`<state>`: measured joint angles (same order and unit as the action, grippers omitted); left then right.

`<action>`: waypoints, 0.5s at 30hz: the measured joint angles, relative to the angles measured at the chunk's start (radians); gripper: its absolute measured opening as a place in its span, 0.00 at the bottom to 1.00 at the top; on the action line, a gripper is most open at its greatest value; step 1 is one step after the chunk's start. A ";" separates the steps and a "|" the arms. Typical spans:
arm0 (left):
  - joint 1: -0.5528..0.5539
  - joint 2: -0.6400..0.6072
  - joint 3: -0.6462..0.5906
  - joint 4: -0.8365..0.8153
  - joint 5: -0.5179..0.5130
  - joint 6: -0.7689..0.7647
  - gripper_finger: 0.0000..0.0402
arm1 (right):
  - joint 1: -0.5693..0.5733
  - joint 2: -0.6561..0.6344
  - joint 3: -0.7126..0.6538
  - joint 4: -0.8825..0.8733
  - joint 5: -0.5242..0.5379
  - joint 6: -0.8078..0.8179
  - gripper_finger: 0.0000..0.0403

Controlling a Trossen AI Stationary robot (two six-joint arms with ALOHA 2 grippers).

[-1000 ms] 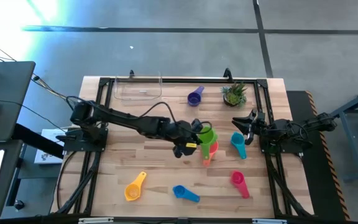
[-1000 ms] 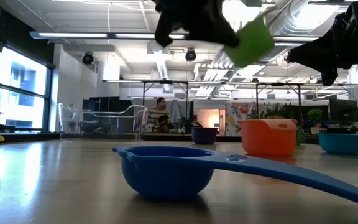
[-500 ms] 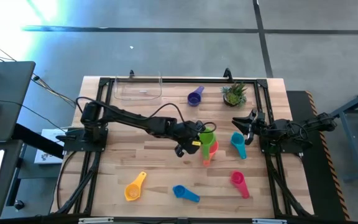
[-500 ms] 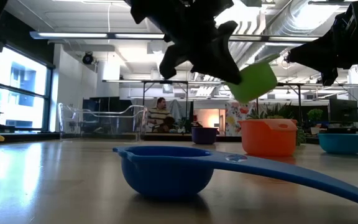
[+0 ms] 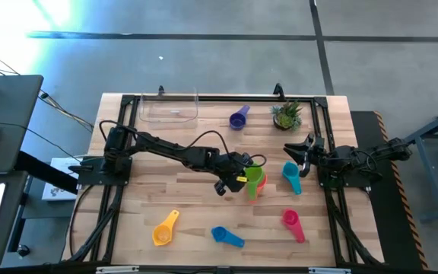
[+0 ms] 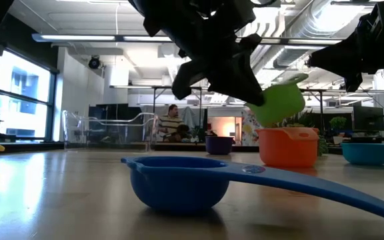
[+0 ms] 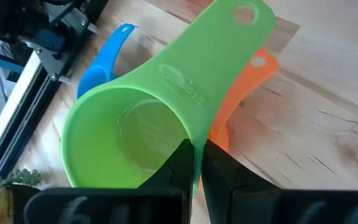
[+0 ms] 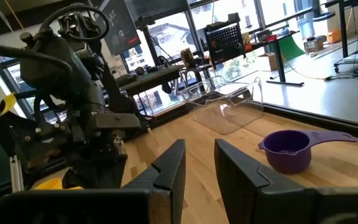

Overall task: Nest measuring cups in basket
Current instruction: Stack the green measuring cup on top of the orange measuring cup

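Clear plastic, the basket [image 5: 169, 111] sits at the far-left part of the wooden counter [image 5: 188, 205] with nothing visible inside it. The left pincer [image 5: 239, 176] pinches the green cup [image 5: 254, 175] by its rim, holding it tilted just above the orange cup [image 5: 258, 184], which stands on the counter mid-table. The other cups lie apart on the wood: purple cup [image 5: 239, 118] near the far edge, beside a small potted plant [image 5: 287, 114]; teal cup [image 5: 291, 176] just beside the right pincer [image 5: 303, 156], whose fingers stand slightly apart, holding nothing; pink cup [image 5: 293, 223], blue cup [image 5: 225, 236] and yellow cup [image 5: 164, 227] along the near side. Beyond the counter, a person [image 6: 171, 123] sits in a bright room.
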<state>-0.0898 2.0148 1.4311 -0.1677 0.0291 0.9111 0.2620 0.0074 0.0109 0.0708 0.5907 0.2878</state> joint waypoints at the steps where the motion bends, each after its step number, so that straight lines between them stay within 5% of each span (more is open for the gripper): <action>1: 0.000 0.000 0.000 0.002 0.001 0.000 0.03 | 0.000 0.000 0.000 0.000 0.000 0.000 0.19; 15: 0.012 0.027 0.000 0.035 0.019 0.007 0.03 | 0.000 0.000 0.000 0.000 0.000 0.000 0.19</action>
<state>-0.0778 2.0416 1.4311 -0.1327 0.0477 0.9184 0.2619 0.0071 0.0109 0.0708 0.5907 0.2878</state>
